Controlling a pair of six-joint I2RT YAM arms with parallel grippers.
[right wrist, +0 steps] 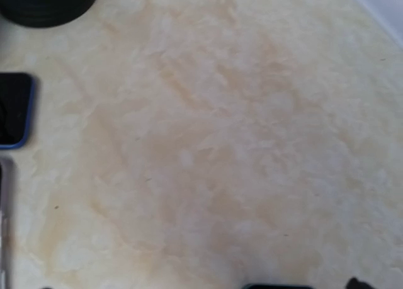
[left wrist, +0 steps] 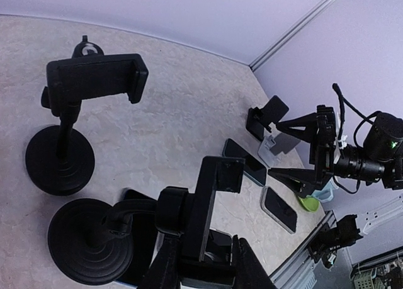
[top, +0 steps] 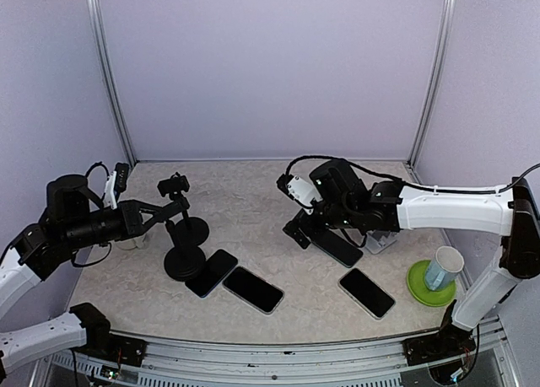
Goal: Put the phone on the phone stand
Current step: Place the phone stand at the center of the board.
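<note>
Two black phone stands sit at the left of the table. The nearer stand (top: 184,262) has a round base and a bent arm, and my left gripper (top: 164,212) is shut on the lower end of its clamp head (left wrist: 211,204), one finger on each side. The farther stand (top: 192,229) holds its clamp head (left wrist: 94,81) upright and free. Several dark phones lie flat: one (top: 211,272) against the nearer base, one (top: 253,289) beside it, one (top: 366,292) at the right. My right gripper (top: 300,228) hangs open, holding nothing, over another phone (top: 337,245); its fingertips just show at the bottom edge of the right wrist view.
A green saucer (top: 430,287) carrying a pale cup (top: 443,269) stands at the right front. A small grey holder (top: 380,240) sits behind the right arm's wrist. Walls and metal posts close the back and sides.
</note>
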